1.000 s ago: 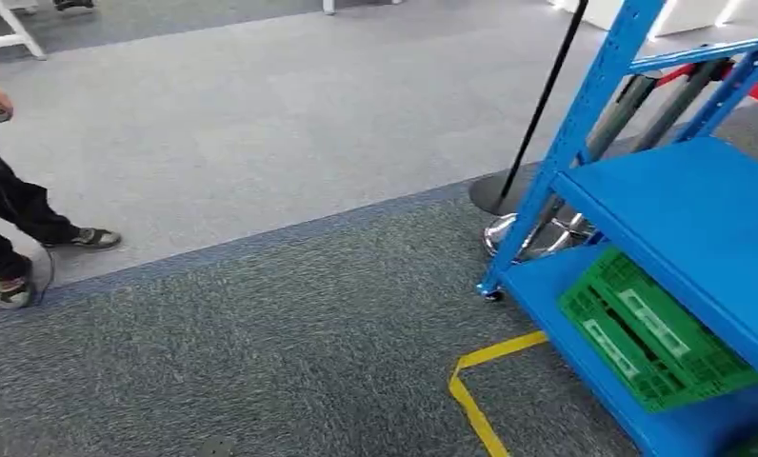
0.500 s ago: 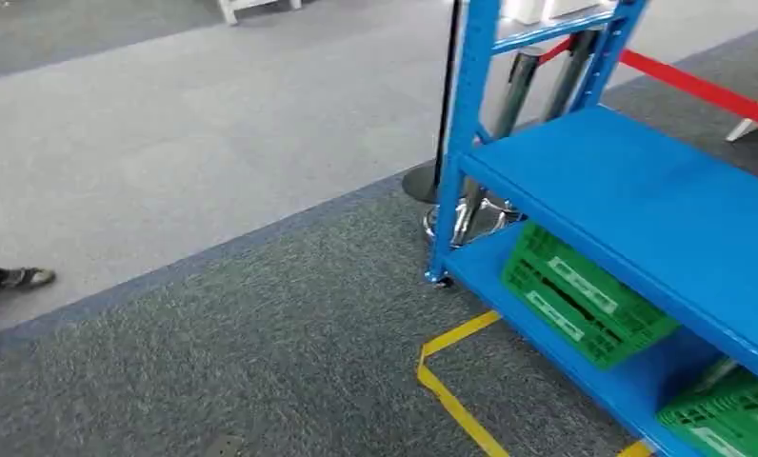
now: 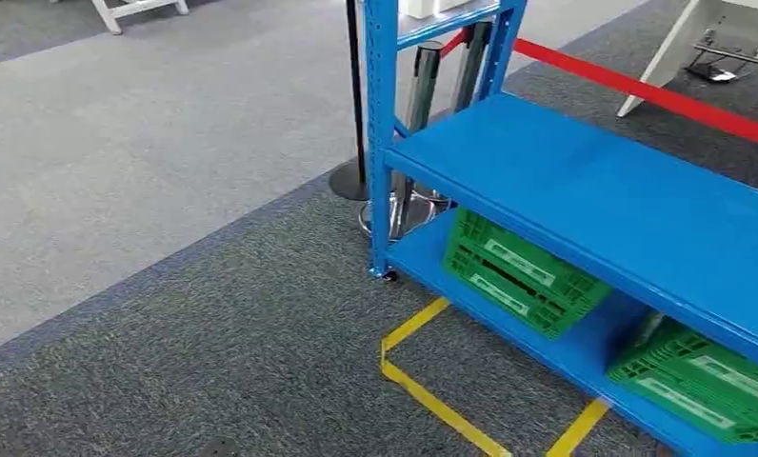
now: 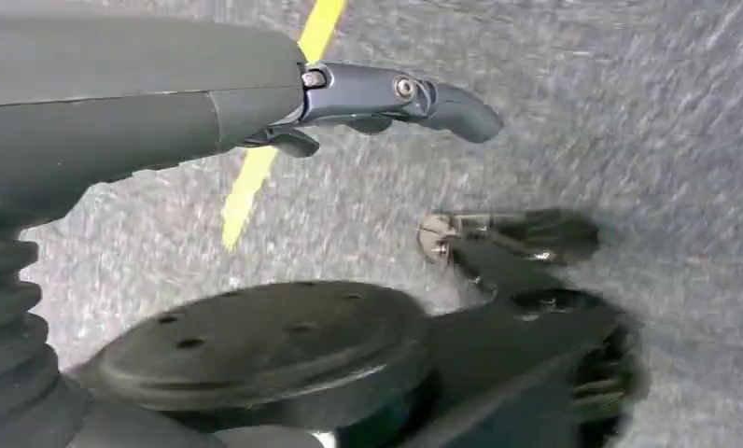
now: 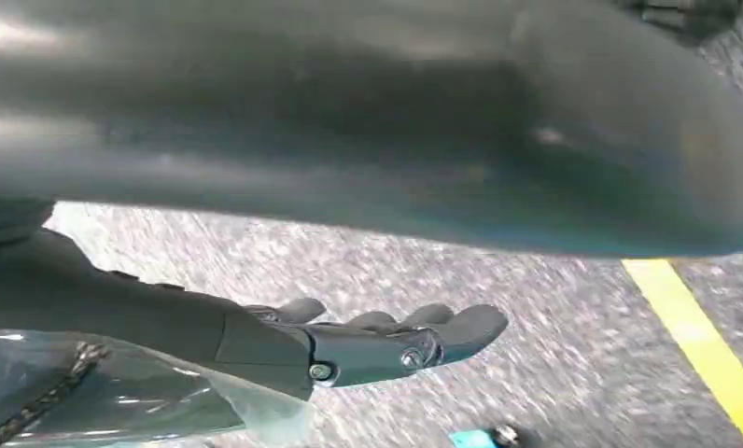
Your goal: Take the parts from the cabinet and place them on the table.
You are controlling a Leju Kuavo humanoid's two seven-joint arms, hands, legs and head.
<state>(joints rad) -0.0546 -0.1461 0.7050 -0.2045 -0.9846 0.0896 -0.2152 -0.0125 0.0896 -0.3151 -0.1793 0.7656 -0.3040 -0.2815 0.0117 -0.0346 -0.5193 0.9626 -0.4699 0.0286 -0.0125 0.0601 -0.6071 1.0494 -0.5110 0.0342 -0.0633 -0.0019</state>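
Note:
The blue shelf rack (image 3: pixel 585 181) stands ahead on the right in the head view, and its middle shelf is bare. Two green crates (image 3: pixel 523 271) (image 3: pixel 704 376) sit on its bottom shelf. Something white (image 3: pixel 423 8) shows on an upper shelf at the picture's top edge. My left hand (image 4: pixel 386 98) hangs over the grey carpet with fingers stretched out and nothing in them. My right hand (image 5: pixel 386 341) also hangs over the carpet, fingers extended and holding nothing. Clear plastic film (image 5: pixel 97 397) lies by its wrist.
Yellow floor tape (image 3: pixel 423 390) marks a box in front of the rack. A red barrier belt (image 3: pixel 642 90) runs behind the rack, with stanchion bases (image 3: pixel 351 181) by its left post. A white table leg (image 3: pixel 656 62) stands at the back right. Open carpet lies to the left.
The camera has swung to the right: the rack now sits further left and fuller in the picture, a second green crate has come into view, and the person at the left has dropped out.

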